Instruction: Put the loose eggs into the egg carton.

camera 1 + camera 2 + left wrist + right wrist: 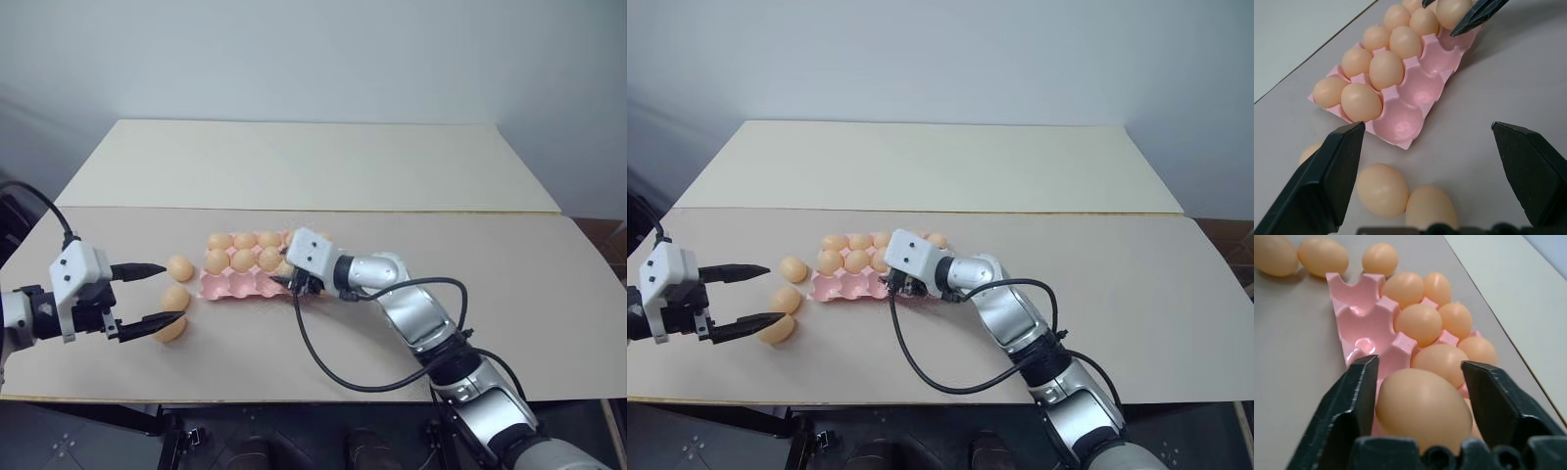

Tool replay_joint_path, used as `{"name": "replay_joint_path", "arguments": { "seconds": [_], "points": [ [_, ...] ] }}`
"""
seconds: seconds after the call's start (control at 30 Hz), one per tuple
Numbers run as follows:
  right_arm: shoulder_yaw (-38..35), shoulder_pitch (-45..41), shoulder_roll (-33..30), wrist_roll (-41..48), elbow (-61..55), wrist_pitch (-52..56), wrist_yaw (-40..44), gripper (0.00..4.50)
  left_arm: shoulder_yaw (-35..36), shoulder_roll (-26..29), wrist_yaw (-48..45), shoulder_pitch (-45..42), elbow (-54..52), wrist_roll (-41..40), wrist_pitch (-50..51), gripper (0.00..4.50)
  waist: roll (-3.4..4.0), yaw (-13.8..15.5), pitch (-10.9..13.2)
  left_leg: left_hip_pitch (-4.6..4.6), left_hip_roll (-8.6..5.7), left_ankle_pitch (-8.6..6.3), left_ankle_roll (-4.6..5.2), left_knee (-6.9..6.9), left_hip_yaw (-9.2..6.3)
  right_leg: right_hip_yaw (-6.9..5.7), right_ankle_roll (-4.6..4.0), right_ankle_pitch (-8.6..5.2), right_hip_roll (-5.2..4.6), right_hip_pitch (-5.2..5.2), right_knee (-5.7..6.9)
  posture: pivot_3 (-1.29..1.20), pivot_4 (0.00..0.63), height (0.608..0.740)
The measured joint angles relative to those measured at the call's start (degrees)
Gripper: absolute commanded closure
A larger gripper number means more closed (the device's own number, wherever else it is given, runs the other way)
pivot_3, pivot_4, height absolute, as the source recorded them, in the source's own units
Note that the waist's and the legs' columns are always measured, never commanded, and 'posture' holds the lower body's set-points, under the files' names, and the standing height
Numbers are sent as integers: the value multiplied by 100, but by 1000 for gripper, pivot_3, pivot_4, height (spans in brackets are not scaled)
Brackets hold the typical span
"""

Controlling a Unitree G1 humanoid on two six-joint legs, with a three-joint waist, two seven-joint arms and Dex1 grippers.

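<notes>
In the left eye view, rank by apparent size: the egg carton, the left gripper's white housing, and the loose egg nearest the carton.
1. egg carton, partly hidden by the right gripper
2. left gripper white housing
3. loose egg

The housing sits nearer the camera, so its true size against the carton is unsure.

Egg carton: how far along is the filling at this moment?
Most cups of the egg carton already hold eggs. The right tool stands open around an egg in a near-row cup. Three loose eggs remain on the table by the open left tool; near-row cups stand empty.
</notes>
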Motion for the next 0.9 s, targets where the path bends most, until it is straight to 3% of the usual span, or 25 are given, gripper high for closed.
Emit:
{"name": "replay_joint_path", "arguments": {
  "seconds": [0.07, 0.47, 0.73, 0.9],
  "points": [
    [-1, 1, -17, 0, -85, 0, 2, 40, 0, 0, 0, 10, 0, 0, 0, 0, 0, 2, 0, 2, 1, 0, 0, 0, 0, -1, 0, 0, 1, 0, 2, 0, 150, 740],
    [-117, 392, -566, 69, -948, 118, 172, 40, 7, -3, 0, 23, -1, -2, -3, 0, 0, 9, 0, 1, 0, 0, 0, 0, 0, -1, 0, 0, 2, 1, 1, 0, 150, 740],
    [-1039, 1210, -2048, 1345, -2496, 966, 1298, 40, 899, -236, 59, 1047, 24, 28, -5, 0, -1, 3, 1, 10, 3, 0, 1, 0, 0, -2, 0, -1, 2, 10, -3, 0, 150, 740],
    [-1697, 1500, -2839, 2025, -2882, 1132, 1777, 40, 1560, -465, -91, 1934, -2, -13, 13, 0, -2, 6, 0, 19, 5, 0, 0, 0, 2, -1, -1, -2, 2, 20, -10, 0, 150, 740]
  ]
}}
